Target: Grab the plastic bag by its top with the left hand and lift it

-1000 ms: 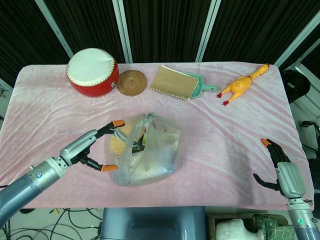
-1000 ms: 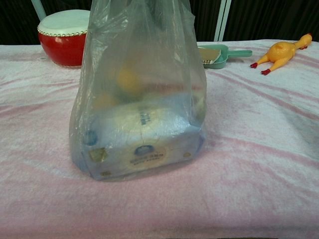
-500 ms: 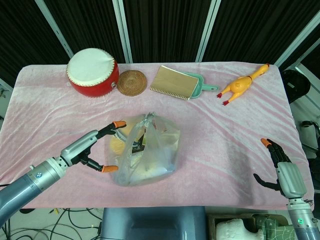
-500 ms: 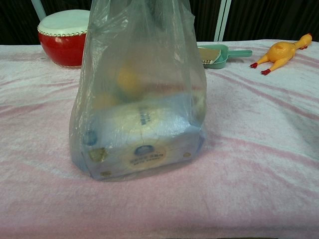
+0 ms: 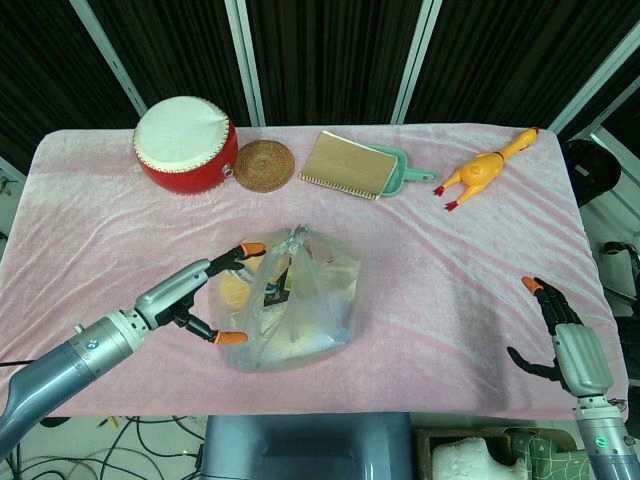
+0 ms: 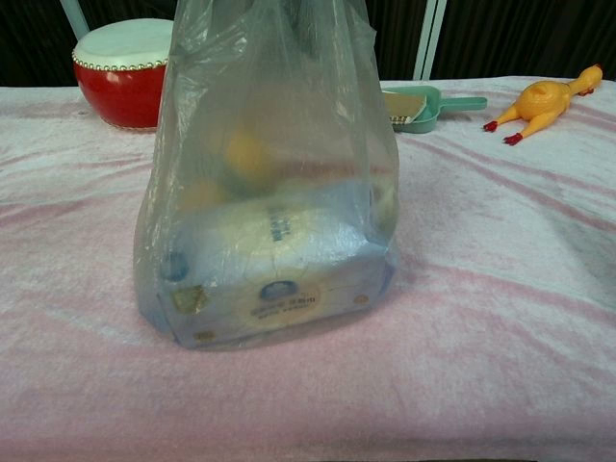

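A clear plastic bag [image 5: 295,300] stands upright on the pink cloth, holding a white packet and yellow items; in the chest view the bag [image 6: 269,183] fills the middle of the frame. Its gathered top [image 5: 296,238] points up, free of any grip. My left hand [image 5: 205,292] hovers just left of the bag, fingers spread wide, one orange fingertip [image 5: 252,248] near the bag's top and another low by its base. My right hand [image 5: 565,340] hovers open at the table's front right corner, far from the bag. Neither hand shows in the chest view.
At the back of the table sit a red drum [image 5: 185,144], a woven coaster [image 5: 264,165], a teal dustpan with a brown notebook and a rubber chicken [image 5: 485,170]. The pink cloth [image 5: 450,270] covers the whole table.
My left hand has moved right, closer to the bag, its upper fingertip now near the bag's top. The bag and the right hand have not moved.
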`<action>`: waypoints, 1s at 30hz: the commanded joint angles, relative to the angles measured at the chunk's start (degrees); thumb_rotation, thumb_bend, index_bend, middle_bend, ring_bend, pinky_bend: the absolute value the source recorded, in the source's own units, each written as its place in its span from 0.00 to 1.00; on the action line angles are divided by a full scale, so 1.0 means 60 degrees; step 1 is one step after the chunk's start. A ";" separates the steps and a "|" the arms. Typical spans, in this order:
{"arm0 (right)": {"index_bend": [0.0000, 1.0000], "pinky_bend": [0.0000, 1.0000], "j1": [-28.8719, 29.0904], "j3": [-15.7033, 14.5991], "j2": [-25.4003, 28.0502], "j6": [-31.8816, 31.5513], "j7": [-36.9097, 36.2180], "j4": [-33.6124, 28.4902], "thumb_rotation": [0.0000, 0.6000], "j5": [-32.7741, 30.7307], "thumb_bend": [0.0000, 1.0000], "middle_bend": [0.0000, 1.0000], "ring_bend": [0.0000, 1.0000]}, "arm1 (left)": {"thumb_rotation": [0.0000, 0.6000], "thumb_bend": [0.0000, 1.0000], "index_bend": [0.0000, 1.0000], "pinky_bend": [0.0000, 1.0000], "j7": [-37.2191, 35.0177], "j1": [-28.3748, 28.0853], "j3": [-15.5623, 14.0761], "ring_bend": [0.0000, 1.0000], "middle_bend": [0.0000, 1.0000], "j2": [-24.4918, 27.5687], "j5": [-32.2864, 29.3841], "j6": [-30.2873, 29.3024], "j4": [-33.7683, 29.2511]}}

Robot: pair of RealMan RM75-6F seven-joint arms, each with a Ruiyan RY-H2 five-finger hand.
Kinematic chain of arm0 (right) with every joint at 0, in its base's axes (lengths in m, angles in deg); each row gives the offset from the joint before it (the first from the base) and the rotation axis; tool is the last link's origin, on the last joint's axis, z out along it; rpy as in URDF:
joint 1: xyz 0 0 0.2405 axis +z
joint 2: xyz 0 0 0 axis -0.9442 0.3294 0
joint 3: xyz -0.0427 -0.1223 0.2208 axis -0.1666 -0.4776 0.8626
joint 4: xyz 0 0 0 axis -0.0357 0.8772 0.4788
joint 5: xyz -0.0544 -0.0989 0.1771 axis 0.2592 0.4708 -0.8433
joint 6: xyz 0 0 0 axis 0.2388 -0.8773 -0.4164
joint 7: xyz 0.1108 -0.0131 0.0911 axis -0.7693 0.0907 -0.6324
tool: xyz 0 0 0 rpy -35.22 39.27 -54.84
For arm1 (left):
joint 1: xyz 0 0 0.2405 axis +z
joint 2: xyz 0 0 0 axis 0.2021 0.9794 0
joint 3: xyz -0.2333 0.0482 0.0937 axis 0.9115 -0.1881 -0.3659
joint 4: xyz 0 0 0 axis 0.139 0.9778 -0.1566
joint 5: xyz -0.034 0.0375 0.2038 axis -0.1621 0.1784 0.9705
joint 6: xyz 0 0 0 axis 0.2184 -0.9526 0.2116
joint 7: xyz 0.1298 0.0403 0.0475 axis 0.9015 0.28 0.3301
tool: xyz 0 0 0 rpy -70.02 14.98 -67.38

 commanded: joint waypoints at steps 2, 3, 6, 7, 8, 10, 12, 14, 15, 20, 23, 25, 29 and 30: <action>0.00 0.17 0.0001 0.0005 0.0000 0.0008 -0.0013 0.0005 1.00 -0.0012 0.20 0.00 0.00 | 1.00 0.16 0.00 0.10 0.0132 -0.0327 0.0123 0.01 0.06 -0.0252 -0.0338 0.0137 0.0117; 0.00 0.17 0.0003 0.0006 0.0000 0.0011 -0.0017 0.0006 1.00 -0.0014 0.20 0.00 0.00 | 1.00 0.16 0.00 0.10 0.0181 -0.0403 0.0144 0.01 0.06 -0.0311 -0.0415 0.0165 0.0149; 0.00 0.17 0.0005 0.0008 0.0006 0.0017 -0.0034 0.0007 1.00 -0.0017 0.20 0.00 0.00 | 1.00 0.16 0.00 0.10 0.0385 -0.0697 0.0227 0.02 0.08 -0.0585 -0.0775 0.0205 0.0272; 0.00 0.17 0.0004 0.0010 0.0008 0.0017 -0.0039 0.0009 1.00 -0.0020 0.20 0.00 0.00 | 1.00 0.16 0.00 0.11 0.0458 -0.0767 0.0244 0.03 0.08 -0.0657 -0.0873 0.0194 0.0308; 0.00 0.17 0.0004 0.0011 0.0009 0.0016 -0.0046 0.0009 1.00 -0.0021 0.20 0.00 0.00 | 1.00 0.16 0.00 0.11 0.0589 -0.0884 0.0250 0.03 0.08 -0.0769 -0.1032 0.0206 0.0367; 0.00 0.17 0.0003 0.0015 0.0010 0.0016 -0.0058 0.0010 1.00 -0.0026 0.20 0.00 0.00 | 1.00 0.16 0.01 0.12 0.0816 -0.1086 0.0222 0.03 0.09 -0.0935 -0.1319 0.0291 0.0451; 0.00 0.17 0.0002 0.0017 0.0012 0.0018 -0.0070 0.0010 1.00 -0.0033 0.20 0.00 0.00 | 1.00 0.16 0.01 0.12 0.1056 -0.1300 0.0189 0.03 0.10 -0.1108 -0.1610 0.0376 0.0543; 0.00 0.17 0.0003 0.0017 0.0014 0.0033 -0.0086 0.0013 1.00 -0.0046 0.20 0.00 0.00 | 1.00 0.16 0.02 0.12 0.1301 -0.1488 0.0174 0.04 0.10 -0.1291 -0.1893 0.0356 0.0627; 0.00 0.17 0.0004 0.0018 0.0015 0.0036 -0.0089 0.0014 1.00 -0.0049 0.20 0.00 0.00 | 1.00 0.16 0.02 0.13 0.1409 -0.1556 0.0165 0.04 0.11 -0.1370 -0.2007 0.0320 0.0663; 0.00 0.17 0.0007 0.0027 0.0017 0.0051 -0.0113 0.0016 1.00 -0.0069 0.20 0.00 0.00 | 1.00 0.16 0.04 0.15 0.2182 -0.2122 0.0055 0.06 0.13 -0.2146 -0.3023 -0.0009 0.0908; 0.00 0.17 0.0010 0.0027 0.0018 0.0061 -0.0113 0.0011 1.00 -0.0072 0.20 0.00 0.00 | 1.00 0.16 0.05 0.15 0.2530 -0.2311 0.0028 0.07 0.14 -0.2372 -0.3416 -0.0206 0.0900; 0.00 0.17 0.0012 0.0026 0.0017 0.0063 -0.0109 0.0017 1.00 -0.0068 0.20 0.00 0.00 | 1.00 0.16 0.06 0.16 0.2738 -0.2425 0.0006 0.08 0.15 -0.2505 -0.3622 -0.0298 0.0883; 0.00 0.17 0.0012 0.0029 0.0016 0.0068 -0.0121 0.0013 1.00 -0.0077 0.20 0.00 0.00 | 1.00 0.16 0.09 0.19 0.3061 -0.2610 -0.0014 0.11 0.18 -0.2756 -0.3968 -0.0479 0.0857; 0.00 0.17 0.0011 0.0030 0.0017 0.0069 -0.0125 0.0011 1.00 -0.0081 0.20 0.00 0.00 | 1.00 0.16 0.10 0.20 0.3119 -0.2647 -0.0010 0.12 0.19 -0.2829 -0.4041 -0.0538 0.0859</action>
